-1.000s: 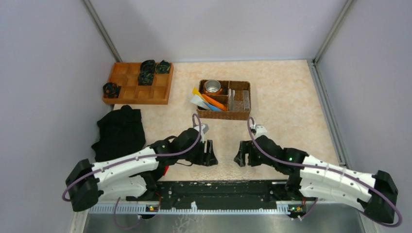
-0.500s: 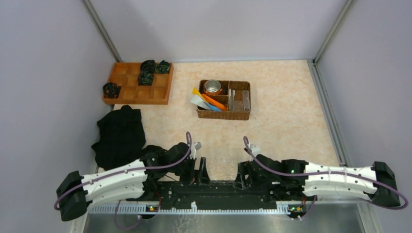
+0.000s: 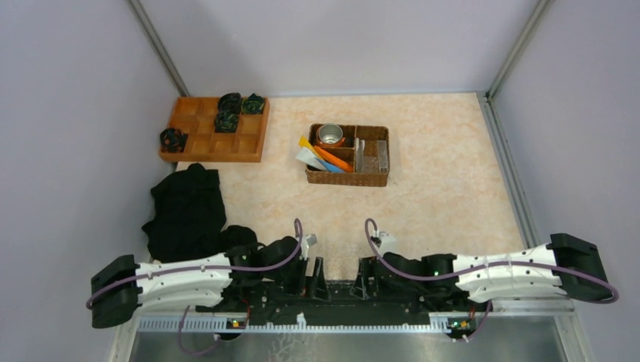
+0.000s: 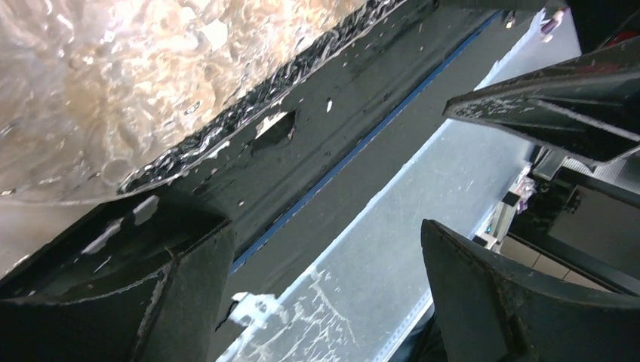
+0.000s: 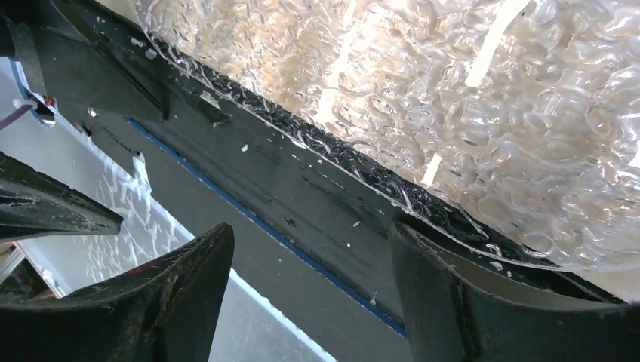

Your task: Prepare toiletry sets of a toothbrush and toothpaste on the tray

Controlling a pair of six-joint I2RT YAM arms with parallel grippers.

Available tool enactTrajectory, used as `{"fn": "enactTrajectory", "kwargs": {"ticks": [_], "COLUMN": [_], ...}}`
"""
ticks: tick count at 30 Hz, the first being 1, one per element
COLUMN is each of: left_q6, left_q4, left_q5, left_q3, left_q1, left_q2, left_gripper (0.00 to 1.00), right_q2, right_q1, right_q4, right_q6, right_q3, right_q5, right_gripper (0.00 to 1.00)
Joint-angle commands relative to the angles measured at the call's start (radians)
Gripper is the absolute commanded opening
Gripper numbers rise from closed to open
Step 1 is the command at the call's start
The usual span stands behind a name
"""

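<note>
The clear bumpy tray (image 3: pixel 338 265) lies at the table's near edge, partly over the black base strip. It fills the upper left of the left wrist view (image 4: pixel 106 75) and the upper right of the right wrist view (image 5: pixel 468 90). My left gripper (image 3: pixel 312 273) (image 4: pixel 324 302) is open and empty at the tray's near left edge. My right gripper (image 3: pixel 364 273) (image 5: pixel 309 294) is open and empty at its near right edge. Orange (image 3: pixel 333 157), yellow (image 3: pixel 303 142) and blue (image 3: pixel 327 167) flat tools lie in the wicker basket (image 3: pixel 349 179). Pale stick-like items (image 3: pixel 370 156) lie in its right compartment.
A steel cup in an orange mug (image 3: pixel 330 135) stands in the basket's back left compartment. An orange wooden compartment tray (image 3: pixel 204 143) with black items sits at the back left. A black cloth (image 3: pixel 186 207) lies at the left. Walls close in on three sides.
Both arms have drawn back from mid-table toward the near edge, bringing the grippers down at the tray's near edge. Both grippers stay open.
</note>
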Motion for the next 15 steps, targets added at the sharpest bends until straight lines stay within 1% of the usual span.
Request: {"fn": "enactTrajectory", "kwargs": {"ticks": [1,9,15], "left_q6": [-0.039,-0.031,-0.031], "left_q4": [0.066,0.127,0.103], "left_q5": [-0.061,-0.123,-0.176], "left_q3": [-0.016,-0.039,-0.037], "left_q1": [-0.008,-0.008,-0.008], "left_q2": [0.05,0.097,0.109], "left_gripper": [0.99,0.99,0.99], "right_q2": [0.023,-0.05,-0.088], "right_q1": [0.015,0.014,0.014], "right_q4": [-0.027,-0.163,-0.208], "right_q6": [0.039,0.065,0.085], "right_q3": [-0.011,-0.013,-0.036], "right_q5": [0.073,0.163,0.219], "right_gripper": [0.75,0.75,0.75]}}
